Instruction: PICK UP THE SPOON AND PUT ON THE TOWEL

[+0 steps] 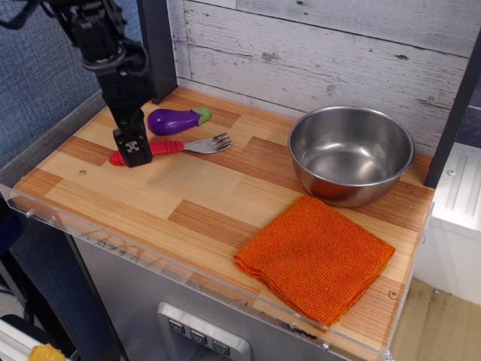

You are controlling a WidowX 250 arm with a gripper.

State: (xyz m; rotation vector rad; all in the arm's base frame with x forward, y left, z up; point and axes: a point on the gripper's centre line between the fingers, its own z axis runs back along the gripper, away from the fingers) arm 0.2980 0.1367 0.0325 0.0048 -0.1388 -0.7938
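Observation:
The spoon (pixel 176 146) lies flat on the wooden counter at the back left, its ribbed red handle pointing left and its silver tined head pointing right. My black gripper (pixel 134 151) is down over the left part of the red handle, hiding it. I cannot tell whether the jaws are closed on the handle. The towel (pixel 316 256), a folded orange knitted square, lies at the front right of the counter, far from the gripper.
A purple toy eggplant (pixel 174 119) lies just behind the spoon. A steel bowl (pixel 350 153) stands at the back right, next to the towel. A dark post (pixel 155 47) rises behind the gripper. The counter's front edge (pixel 150 252) has a clear rim.

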